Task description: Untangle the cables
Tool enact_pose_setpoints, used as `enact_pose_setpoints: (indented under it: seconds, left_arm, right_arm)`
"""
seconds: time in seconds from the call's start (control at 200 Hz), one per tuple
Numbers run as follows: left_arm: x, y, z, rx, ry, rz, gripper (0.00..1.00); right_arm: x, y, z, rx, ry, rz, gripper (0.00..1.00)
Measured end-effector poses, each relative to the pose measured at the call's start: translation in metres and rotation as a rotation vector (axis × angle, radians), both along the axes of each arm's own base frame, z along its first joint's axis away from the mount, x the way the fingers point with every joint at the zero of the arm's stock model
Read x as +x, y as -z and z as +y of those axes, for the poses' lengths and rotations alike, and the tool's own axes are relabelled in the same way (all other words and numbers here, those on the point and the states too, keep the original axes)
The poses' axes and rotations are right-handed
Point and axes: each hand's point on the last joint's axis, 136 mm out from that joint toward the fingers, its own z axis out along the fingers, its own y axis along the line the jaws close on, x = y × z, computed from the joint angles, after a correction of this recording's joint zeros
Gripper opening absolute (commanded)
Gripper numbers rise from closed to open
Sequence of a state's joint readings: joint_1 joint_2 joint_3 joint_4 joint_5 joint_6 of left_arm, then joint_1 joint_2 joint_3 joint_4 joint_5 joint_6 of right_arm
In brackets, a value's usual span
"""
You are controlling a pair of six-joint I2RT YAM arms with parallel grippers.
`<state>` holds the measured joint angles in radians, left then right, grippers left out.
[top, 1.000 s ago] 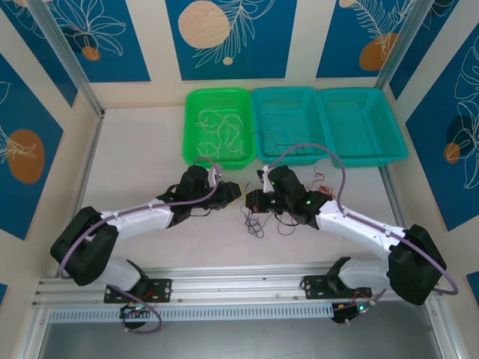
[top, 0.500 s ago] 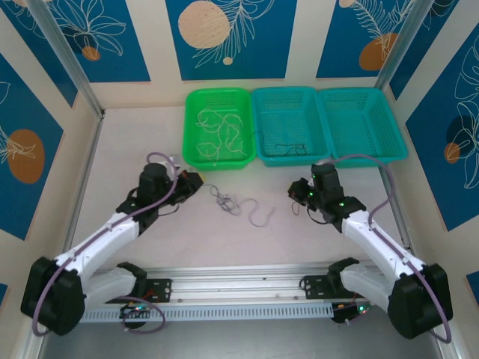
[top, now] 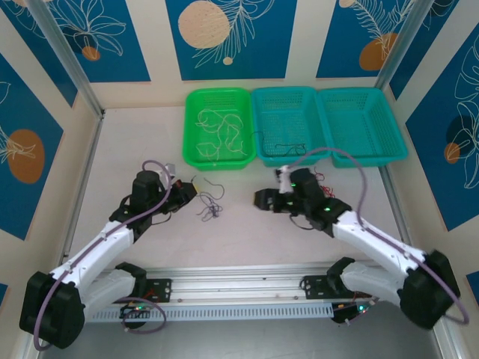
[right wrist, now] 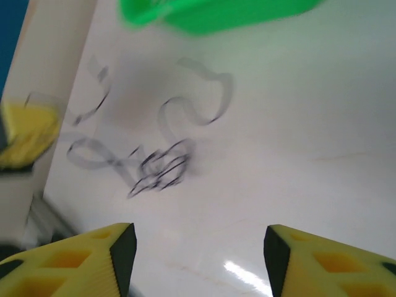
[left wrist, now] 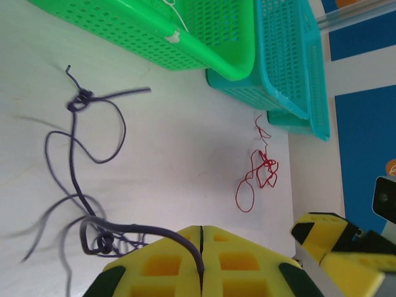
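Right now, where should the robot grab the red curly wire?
Probably the long loop of the red cable, from straight above: it lies flat on the table, and that loop sticks out away from the teal basket.

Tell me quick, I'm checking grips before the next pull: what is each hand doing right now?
Left hand: closed, pinching the dark cable.
Right hand: open, holding nothing.

Bright, even overhead light leaves only faint shadows on the table (top: 150,142), my left wrist view is crisp but for smeared loose ends of the dark cable (left wrist: 80,100), and my right wrist view swims in motion blur with one small glare streak.
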<state>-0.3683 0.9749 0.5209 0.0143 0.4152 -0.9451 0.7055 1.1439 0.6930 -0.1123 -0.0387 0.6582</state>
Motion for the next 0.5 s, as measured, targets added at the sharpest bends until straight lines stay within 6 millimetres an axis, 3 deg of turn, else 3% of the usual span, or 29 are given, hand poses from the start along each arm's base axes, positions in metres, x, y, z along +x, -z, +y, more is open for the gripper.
enact_pose_setpoints:
  seconds: [0.085,0.19,0.355,0.5]
  left_arm:
    - [-0.003,0.001,0.001,0.011,0.006,-0.001,0.00]
    - [-0.007,-0.005,0.002,0.011,0.014,-0.016,0.00]
    - [-0.016,-0.031,0.002,0.030,0.064,-0.107,0.00]
    - [-0.026,-0.043,0.006,0.075,0.098,-0.171,0.00]
  right_arm:
    - [0.007,0.011,0.035,-0.022,-0.055,0.017,0.59]
    - [0.022,0.047,0.066,-0.050,-0.037,0.120,0.60]
    - [0.033,0.097,0.067,-0.135,0.058,0.260,0.64]
    - [0.057,0.094,0.091,-0.177,0.111,0.327,0.67]
